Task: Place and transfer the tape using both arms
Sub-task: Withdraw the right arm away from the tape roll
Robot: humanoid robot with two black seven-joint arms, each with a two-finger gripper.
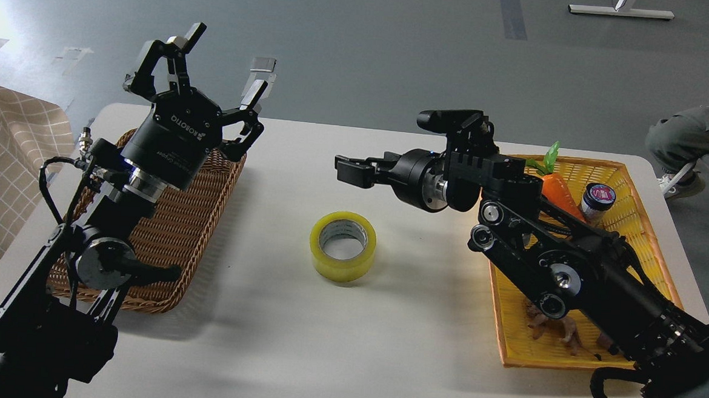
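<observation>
The yellow tape roll lies flat on the white table, its whitish core ring facing up, and nothing touches it. My right gripper hovers above and just behind the roll, pointing left, its fingers apart and empty. My left gripper is raised high over the far end of the brown wicker basket, wide open and empty, well to the left of the tape.
A yellow basket at the right holds a toy carrot, a small jar and a brown item; my right arm crosses over it. A checked cloth hangs at far left. A seated person's leg shows at the right edge.
</observation>
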